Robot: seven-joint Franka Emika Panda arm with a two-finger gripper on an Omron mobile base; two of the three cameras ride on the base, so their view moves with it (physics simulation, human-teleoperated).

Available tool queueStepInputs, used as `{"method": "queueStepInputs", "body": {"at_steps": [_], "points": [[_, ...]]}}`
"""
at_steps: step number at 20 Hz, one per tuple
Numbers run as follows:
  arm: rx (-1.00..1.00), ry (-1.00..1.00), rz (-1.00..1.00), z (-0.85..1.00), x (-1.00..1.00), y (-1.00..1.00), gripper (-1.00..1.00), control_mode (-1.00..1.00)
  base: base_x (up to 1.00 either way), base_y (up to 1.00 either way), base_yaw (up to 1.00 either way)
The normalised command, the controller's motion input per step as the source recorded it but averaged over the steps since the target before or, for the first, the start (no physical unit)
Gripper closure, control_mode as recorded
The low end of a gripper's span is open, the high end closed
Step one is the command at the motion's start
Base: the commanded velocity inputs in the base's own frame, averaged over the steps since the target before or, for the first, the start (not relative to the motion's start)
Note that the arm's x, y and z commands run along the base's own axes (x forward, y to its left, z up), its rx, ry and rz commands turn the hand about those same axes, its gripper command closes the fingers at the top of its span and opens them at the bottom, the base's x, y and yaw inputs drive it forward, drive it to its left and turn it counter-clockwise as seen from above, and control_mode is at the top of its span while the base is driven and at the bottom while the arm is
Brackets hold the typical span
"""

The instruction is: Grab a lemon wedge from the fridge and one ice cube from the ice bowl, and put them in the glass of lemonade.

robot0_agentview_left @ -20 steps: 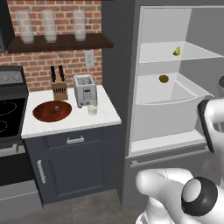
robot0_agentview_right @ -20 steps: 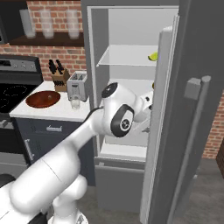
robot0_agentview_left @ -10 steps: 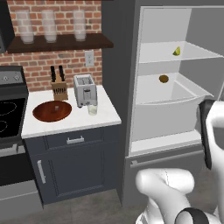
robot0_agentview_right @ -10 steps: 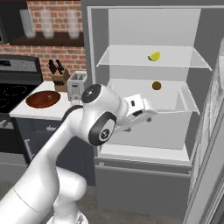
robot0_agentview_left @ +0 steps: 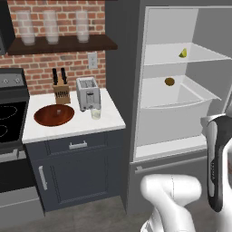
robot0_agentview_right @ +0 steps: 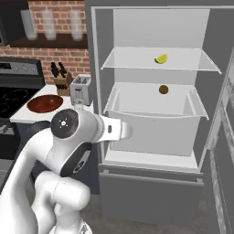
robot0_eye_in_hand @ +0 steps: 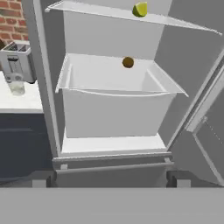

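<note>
The fridge [robot0_agentview_left: 134, 95] [robot0_agentview_right: 97, 68] [robot0_eye_in_hand: 41, 78] stands with its door wide open. A small yellow-green lemon wedge [robot0_agentview_left: 183, 53] [robot0_agentview_right: 161, 59] [robot0_eye_in_hand: 140, 9] lies on the upper glass shelf. My gripper [robot0_eye_in_hand: 109, 180] is open and empty, low in front of the fridge and well short of the wedge, facing the white drawer. On the counter to the left sit the reddish-brown ice bowl [robot0_agentview_left: 54, 115] [robot0_agentview_right: 45, 103] and the short glass of lemonade [robot0_agentview_left: 95, 113] [robot0_eye_in_hand: 16, 87], in front of the toaster.
A round brown item [robot0_agentview_left: 169, 81] [robot0_agentview_right: 163, 89] [robot0_eye_in_hand: 127, 62] rests on the lower glass shelf. The open door [robot0_agentview_right: 226, 137] [robot0_eye_in_hand: 205, 131] hangs at the right. Toaster [robot0_agentview_left: 88, 93], knife block [robot0_agentview_left: 61, 90] and stove [robot0_agentview_left: 9, 118] line the left; tall glasses [robot0_agentview_left: 52, 27] stand on the shelf.
The fridge door has swung from half shut to wide open. My arm has pulled back from the door's edge to the left front of the fridge, jaws still open.
</note>
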Motion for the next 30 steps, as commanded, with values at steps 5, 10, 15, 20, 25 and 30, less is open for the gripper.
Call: {"method": "queueStepInputs", "body": {"at_steps": [5,10,15,20,25,30], "points": [[0.33,-0.23,-0.13,0.17,-0.07,0.89,-1.0,-1.0,0.0,0.0,0.0],[0.2,-0.04,-0.13,0.1,0.0,0.85,-1.0,-1.0,0.0,0.0,0.0],[0.09,0.08,0.0,-0.33,0.0,0.6,-1.0,-1.0,0.0,0.0,0.0],[0.08,0.08,0.0,-0.78,0.2,0.04,-1.0,-1.0,0.0,0.0,0.0],[0.04,0.08,0.02,-0.48,0.02,0.0,-1.0,-1.0,0.0,0.0,0.0],[0.0,0.05,0.01,-0.21,-0.17,0.07,-1.0,-1.0,0.0,0.0,0.0]]}}
